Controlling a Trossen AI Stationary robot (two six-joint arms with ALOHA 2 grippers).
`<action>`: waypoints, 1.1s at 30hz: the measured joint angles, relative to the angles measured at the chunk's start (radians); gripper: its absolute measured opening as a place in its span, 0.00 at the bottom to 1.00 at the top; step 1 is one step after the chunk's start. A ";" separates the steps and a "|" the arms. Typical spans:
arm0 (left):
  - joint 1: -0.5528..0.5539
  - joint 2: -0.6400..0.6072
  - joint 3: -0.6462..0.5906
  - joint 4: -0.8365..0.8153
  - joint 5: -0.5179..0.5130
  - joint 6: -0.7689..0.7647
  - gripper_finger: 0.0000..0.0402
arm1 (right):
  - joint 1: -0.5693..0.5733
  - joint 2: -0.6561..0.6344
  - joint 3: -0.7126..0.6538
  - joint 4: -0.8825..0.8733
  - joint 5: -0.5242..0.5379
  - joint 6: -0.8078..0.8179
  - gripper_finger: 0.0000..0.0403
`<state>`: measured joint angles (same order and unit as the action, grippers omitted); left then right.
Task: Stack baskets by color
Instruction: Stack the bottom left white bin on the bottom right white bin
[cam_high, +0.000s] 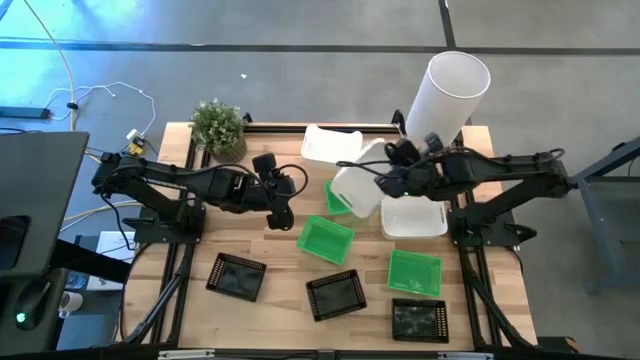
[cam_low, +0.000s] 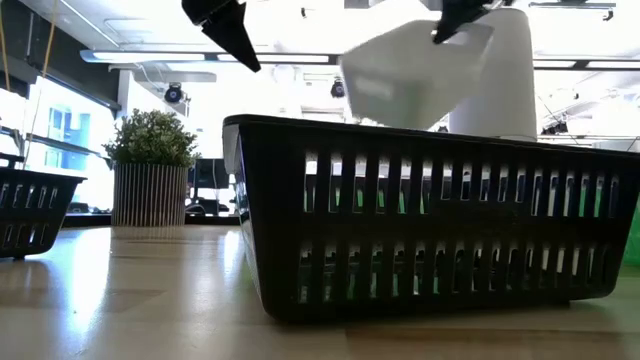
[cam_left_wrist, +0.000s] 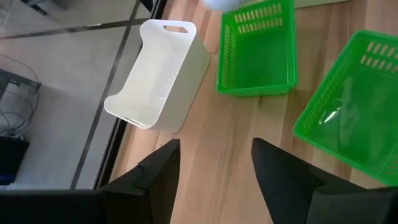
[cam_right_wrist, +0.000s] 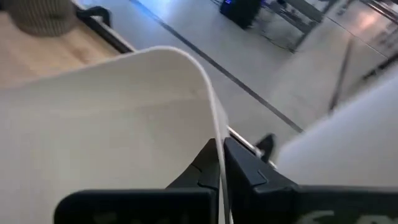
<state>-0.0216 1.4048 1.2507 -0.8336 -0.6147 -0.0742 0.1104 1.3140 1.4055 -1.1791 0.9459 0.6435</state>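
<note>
Figure: basket sorting, early stage. Nearest the front edge of the surface, 3 black baskets lay singly and well apart: one at front left, one at centre and one at front right. None was nested, so the black group appeared untouched. Behind them, 2 green baskets and also sat apart, and a 3rd green basket lay partly hidden under the lifted basket; its long axis ran left to right.

The left gripper hovered over bare wood with its jaws parted and nothing between them. The right gripper was closed on the thin rim of a white basket, held clear of the surface above the middle and tilted, its opening turned partly sideways. Just to its right a 2nd white basket rested flat, long axis across the surface. At the far edge a 3rd white basket lay skewed to the edge.

Judged from this layout, no colour was yet stacked; all 3 stacks remained to be built.
</note>
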 joint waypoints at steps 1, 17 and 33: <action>0.000 0.000 0.000 0.000 -0.002 0.000 0.46 | 0.010 -0.011 0.000 -0.043 0.011 0.047 0.00; 0.000 0.000 0.000 0.002 -0.018 0.000 0.46 | 0.177 -0.262 -0.284 -0.342 -0.005 0.795 0.00; -0.027 0.000 0.001 0.001 -0.018 0.000 0.46 | 0.350 -0.432 -0.527 -0.321 -0.251 1.261 0.00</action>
<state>-0.0485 1.4052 1.2514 -0.8324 -0.6327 -0.0738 0.4601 0.8822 0.8787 -1.5003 0.6950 1.9045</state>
